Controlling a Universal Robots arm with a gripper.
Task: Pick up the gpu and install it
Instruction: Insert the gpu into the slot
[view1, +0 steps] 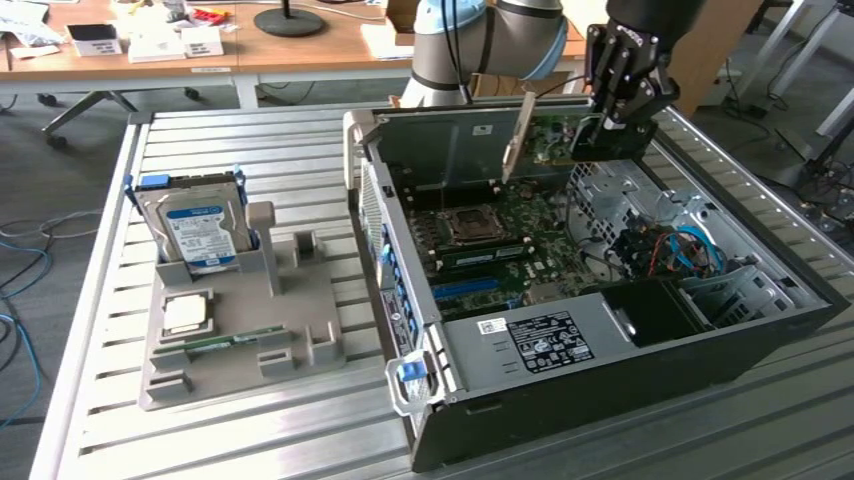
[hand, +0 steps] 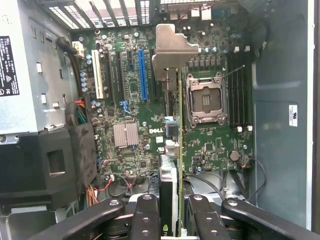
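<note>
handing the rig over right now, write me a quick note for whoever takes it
Gripper: shut on the gpu, card held on edge.
Gpu: in the air over the motherboard of the open computer case, clear of the slots.
Done: gpu picked up and brought over the case.
Left: gpu not yet seated in a slot.
Other: hard drive stands in the grey holder at the exterior view's left.
</note>
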